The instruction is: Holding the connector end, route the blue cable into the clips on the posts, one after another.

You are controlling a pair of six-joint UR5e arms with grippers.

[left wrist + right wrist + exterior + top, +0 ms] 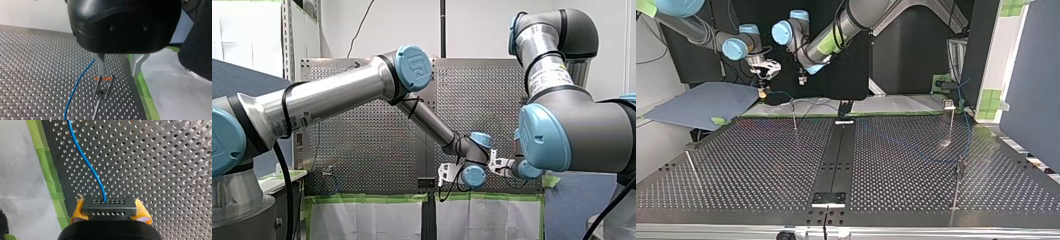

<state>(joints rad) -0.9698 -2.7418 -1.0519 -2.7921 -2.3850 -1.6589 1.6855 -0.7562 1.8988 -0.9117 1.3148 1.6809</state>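
Closest to the right wrist camera, the black connector sits clamped between my right tool's yellow pads, and the blue cable runs from it out over the perforated bench. My left tool hangs with its metal fingers apart and empty just above an orange-tipped clip on a thin post, the cable passing beside that clip and seemingly not in it. I judge this clip is the one in hand: next the right tool should draw the cable across the clip's mouth and ease it down under gentle tension.
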